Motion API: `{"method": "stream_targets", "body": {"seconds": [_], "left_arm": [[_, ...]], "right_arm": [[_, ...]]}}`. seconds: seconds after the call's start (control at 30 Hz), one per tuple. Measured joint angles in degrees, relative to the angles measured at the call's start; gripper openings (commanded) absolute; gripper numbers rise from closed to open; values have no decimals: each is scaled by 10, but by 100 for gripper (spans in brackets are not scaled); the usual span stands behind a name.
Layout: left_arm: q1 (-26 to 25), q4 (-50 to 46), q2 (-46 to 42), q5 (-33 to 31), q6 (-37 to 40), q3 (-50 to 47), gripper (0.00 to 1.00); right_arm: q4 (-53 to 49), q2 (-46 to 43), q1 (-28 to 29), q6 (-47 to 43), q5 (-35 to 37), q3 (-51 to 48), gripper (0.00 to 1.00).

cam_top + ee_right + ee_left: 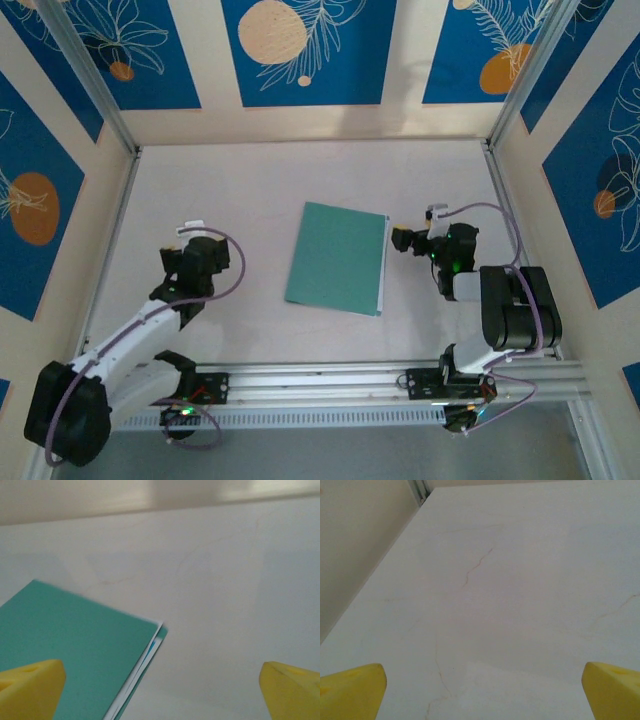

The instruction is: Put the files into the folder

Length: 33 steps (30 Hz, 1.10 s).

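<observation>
Lying flat near the middle of the table [250, 170], the folder [335, 258] is seen as a thin, matte teal-green card rectangle with a plain cover, closed and turned slightly askew. The files [384, 265] are held inside it. Only a narrow strip of white paper edges is shown along its right side. In the right wrist view the folder [75, 650] has a sharp corner, and the files [150, 647] are made out there as a few thin white sheet edges with a sliver of bright light blue between the two card leaves. The table is a smooth, pale, dull surface, marked with fine hairline cracks in the left wrist view.

The left gripper [190, 232] is held over bare table to the left of the folder, well apart from it. Its blunt yellow fingers [350, 690] are spread wide and nothing is held. The right gripper [403, 240] is placed just right of the folder's far right corner. Its yellow fingers [30, 687] are likewise spread fully and nothing is grasped
</observation>
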Motion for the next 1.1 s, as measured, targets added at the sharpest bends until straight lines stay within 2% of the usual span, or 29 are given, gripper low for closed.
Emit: {"method": "stream_targets", "body": {"seconds": [0.2, 0.43, 0.53, 0.73, 0.77, 0.83, 0.9, 1.1], "left_arm": [[43, 138, 129, 51, 106, 4, 100], [89, 292, 253, 105, 162, 1, 100], [92, 362, 281, 121, 170, -5, 100], [124, 435, 295, 158, 163, -28, 100], [127, 458, 295, 166, 163, -41, 100], [129, 562, 320, 179, 163, -88, 100], [129, 615, 342, 193, 164, -131, 100], [132, 669, 350, 208, 163, -148, 100]], "right_arm": [[-19, 0, 8, 0, 45, 8, 99], [-27, 0, 9, 0, 62, 8, 99], [-28, 0, 10, 0, 66, 8, 99], [-28, 0, 12, 0, 69, 8, 99], [-28, 0, 12, 0, 69, 8, 99], [-28, 0, 12, 0, 70, 8, 99], [-28, 0, 12, 0, 70, 8, 99], [-29, 0, 12, 0, 70, 8, 99]]}}
